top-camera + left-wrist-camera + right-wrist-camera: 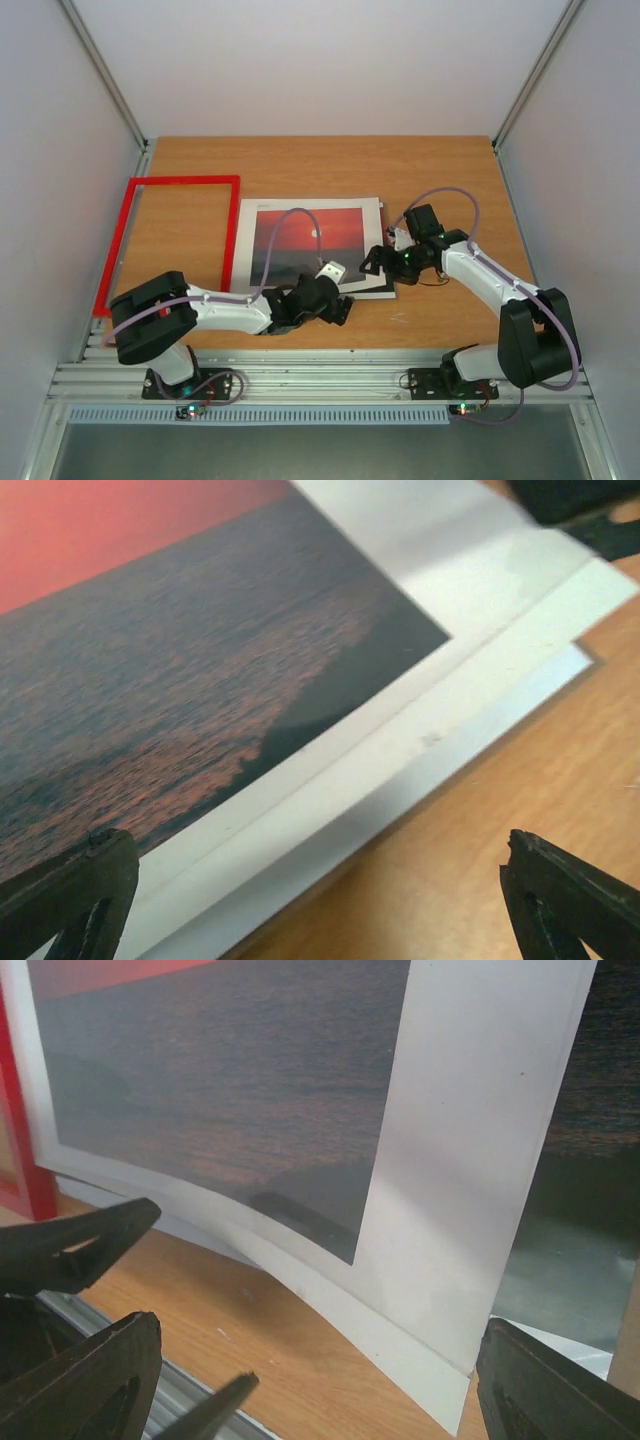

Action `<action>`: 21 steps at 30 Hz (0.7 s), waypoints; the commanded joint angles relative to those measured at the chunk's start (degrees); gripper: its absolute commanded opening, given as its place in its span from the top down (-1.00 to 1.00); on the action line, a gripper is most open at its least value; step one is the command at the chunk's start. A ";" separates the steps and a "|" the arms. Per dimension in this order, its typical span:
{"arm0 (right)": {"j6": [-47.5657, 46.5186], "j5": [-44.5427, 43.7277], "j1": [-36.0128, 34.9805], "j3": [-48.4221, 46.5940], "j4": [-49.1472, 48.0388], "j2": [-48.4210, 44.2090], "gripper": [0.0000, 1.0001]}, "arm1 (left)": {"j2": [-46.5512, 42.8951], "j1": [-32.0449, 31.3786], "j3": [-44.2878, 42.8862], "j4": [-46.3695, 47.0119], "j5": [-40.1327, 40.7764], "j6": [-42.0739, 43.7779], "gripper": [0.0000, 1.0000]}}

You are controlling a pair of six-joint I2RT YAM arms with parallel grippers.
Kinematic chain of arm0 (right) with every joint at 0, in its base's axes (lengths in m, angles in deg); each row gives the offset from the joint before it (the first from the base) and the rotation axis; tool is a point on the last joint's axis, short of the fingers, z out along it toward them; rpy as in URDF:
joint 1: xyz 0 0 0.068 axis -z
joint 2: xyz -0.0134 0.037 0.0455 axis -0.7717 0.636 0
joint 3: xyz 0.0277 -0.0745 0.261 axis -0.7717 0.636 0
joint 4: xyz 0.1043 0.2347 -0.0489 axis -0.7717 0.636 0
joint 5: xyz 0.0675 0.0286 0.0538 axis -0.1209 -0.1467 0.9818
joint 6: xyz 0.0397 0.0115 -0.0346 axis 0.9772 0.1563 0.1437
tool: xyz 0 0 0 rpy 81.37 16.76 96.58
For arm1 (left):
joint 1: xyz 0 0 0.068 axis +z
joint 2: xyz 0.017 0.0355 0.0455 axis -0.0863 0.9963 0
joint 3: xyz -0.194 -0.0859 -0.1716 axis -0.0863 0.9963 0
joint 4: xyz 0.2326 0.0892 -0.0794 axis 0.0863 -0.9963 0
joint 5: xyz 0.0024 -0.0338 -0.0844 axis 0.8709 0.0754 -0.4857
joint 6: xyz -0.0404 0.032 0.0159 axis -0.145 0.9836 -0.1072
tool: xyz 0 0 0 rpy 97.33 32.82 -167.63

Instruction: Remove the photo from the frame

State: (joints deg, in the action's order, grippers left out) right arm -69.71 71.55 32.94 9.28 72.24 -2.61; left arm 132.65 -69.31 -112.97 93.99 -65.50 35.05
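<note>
I see the photo [305, 240] out, just right of the empty frame [181, 181]; left hand [337, 306] and right hand [374, 262] wide, empty.

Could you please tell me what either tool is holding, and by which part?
Nothing: the left tool and right tool both stand open by the photo.

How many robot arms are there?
2. The left arm stretches from the near left corner toward the photo's near edge. The right arm bends in from the near right toward its right edge. None looks hidden.
</note>
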 commanded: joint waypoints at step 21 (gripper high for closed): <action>3.79 8.36 0.25 -2.30 -2.70 -3.29 -0.75 | 4.92 -2.70 -1.77 13.77 6.48 5.48 -0.99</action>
State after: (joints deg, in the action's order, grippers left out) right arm -66.74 77.16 33.16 8.84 70.99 -4.69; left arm 135.01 -71.78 -113.14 101.68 -61.90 41.11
